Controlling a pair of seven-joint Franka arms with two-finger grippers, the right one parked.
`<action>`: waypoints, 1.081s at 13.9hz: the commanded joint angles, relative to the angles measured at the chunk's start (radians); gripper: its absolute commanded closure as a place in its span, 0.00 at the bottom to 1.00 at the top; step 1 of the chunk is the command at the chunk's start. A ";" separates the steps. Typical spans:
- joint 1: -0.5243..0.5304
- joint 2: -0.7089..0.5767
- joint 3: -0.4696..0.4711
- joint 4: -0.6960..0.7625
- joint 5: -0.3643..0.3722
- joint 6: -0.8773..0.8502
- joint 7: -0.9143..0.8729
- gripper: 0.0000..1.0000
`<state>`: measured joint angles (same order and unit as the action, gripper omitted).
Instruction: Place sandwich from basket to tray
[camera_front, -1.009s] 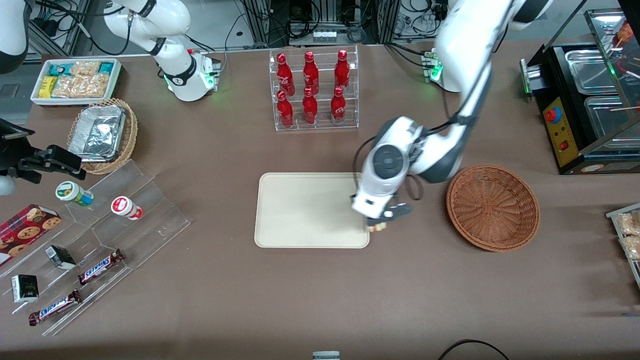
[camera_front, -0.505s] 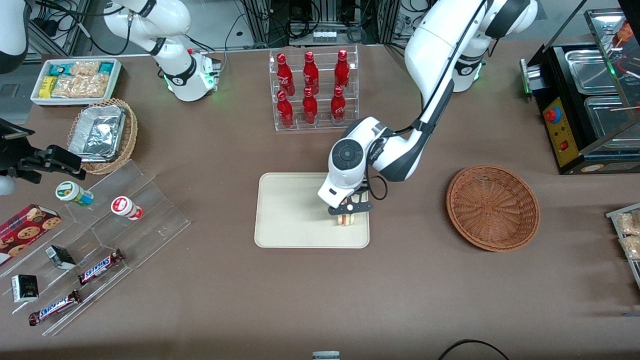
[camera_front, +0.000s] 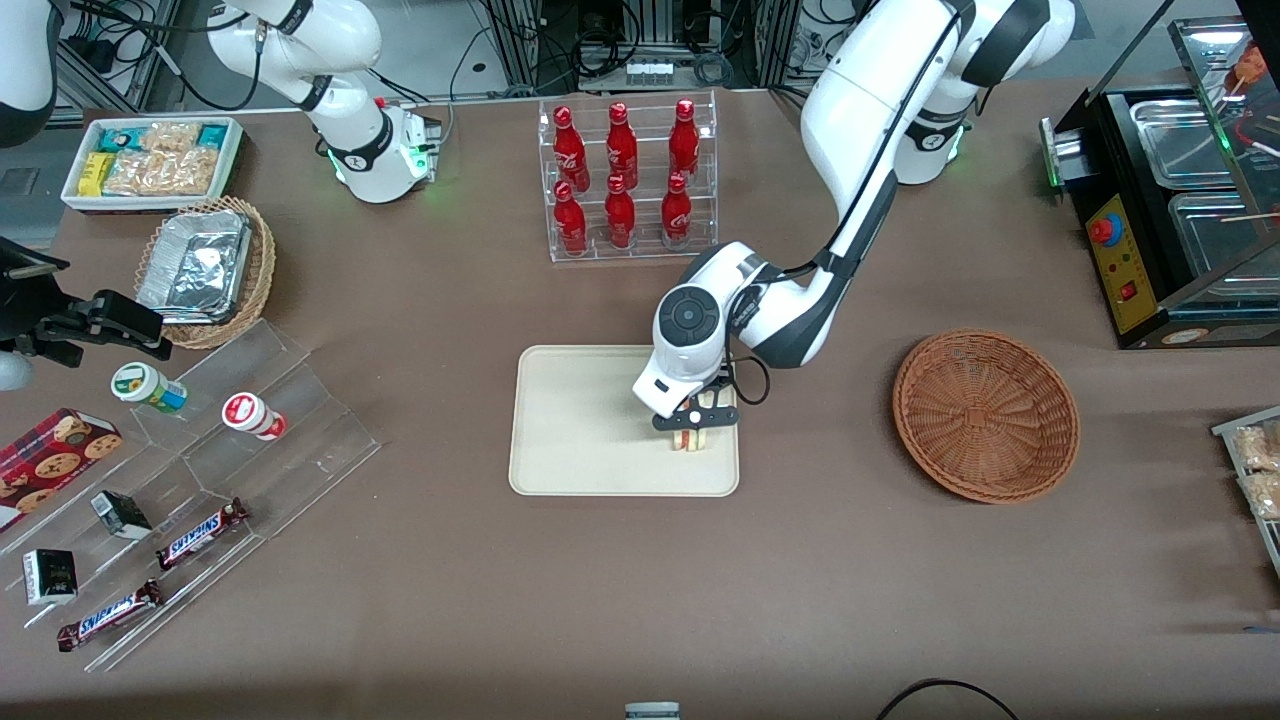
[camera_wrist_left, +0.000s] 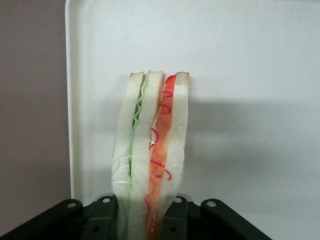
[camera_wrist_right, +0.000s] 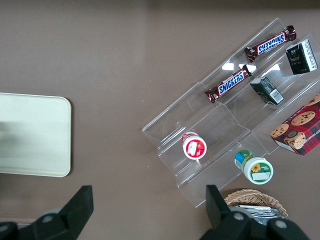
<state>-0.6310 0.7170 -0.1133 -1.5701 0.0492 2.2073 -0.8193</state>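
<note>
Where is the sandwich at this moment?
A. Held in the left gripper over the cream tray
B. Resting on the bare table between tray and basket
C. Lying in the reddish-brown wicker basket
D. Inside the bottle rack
A. The gripper is shut on the sandwich above the tray, near its edge toward the basket, which holds nothing.

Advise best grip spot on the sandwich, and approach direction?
Grip the sandwich across its two flat bread faces, coming from above, as the end effector does now over the tray. It stands on edge, layers upright, so squeezing the faces keeps the filling together.
</note>
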 joint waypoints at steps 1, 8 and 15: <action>-0.016 0.015 0.014 0.028 0.014 0.014 0.005 0.47; 0.005 -0.167 0.026 0.030 0.008 -0.154 -0.044 0.00; 0.197 -0.510 0.053 -0.143 0.017 -0.296 0.008 0.00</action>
<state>-0.4843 0.3061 -0.0507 -1.6264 0.0548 1.9235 -0.8362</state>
